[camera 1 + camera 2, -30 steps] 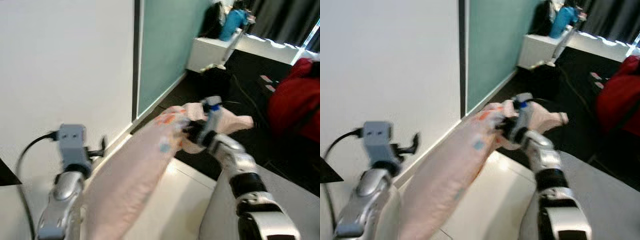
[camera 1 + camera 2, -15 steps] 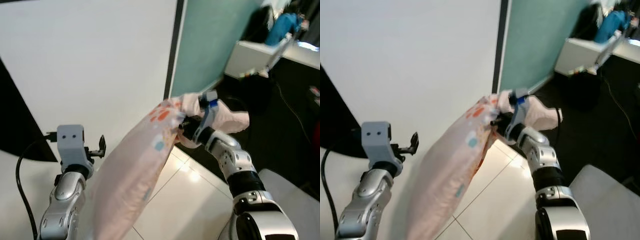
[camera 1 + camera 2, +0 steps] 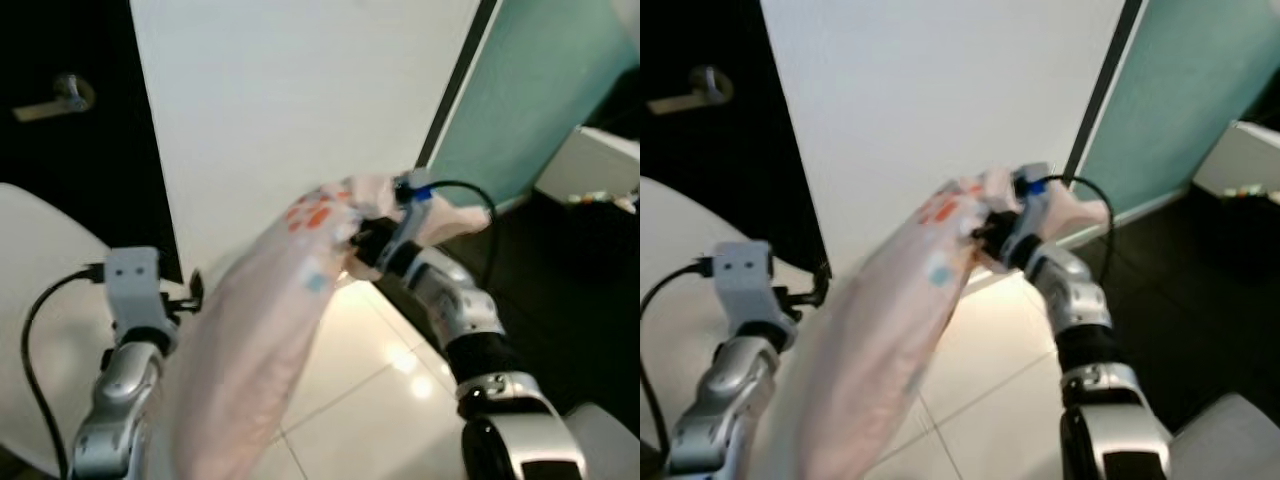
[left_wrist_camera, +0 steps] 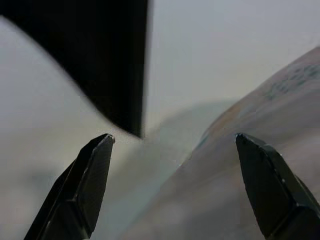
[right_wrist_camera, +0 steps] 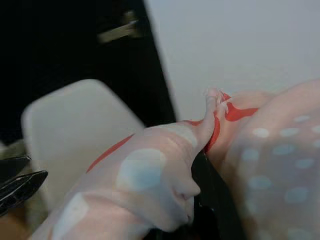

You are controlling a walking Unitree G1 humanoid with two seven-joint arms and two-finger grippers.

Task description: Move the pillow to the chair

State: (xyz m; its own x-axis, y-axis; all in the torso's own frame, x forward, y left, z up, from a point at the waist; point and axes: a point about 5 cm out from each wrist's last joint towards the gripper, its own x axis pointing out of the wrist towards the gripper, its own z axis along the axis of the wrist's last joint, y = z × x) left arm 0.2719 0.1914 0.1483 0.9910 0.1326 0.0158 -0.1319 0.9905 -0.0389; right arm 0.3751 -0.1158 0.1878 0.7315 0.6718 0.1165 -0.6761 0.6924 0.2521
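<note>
Overhead, white wall (image 3: 300,100), glossy tiled floor (image 3: 350,370)

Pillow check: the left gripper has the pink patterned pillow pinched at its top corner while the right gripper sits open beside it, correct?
Sides are swapped. In the left eye view the right gripper pinches the pink patterned pillow at its top corner. The left gripper is the open one; the left wrist view shows its jaws spread, the pillow beside them.

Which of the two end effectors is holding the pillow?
The right end effector: it is clamped on the top corner of the pink pillow. The left end effector stands open beside the pillow, gripping nothing.
</note>
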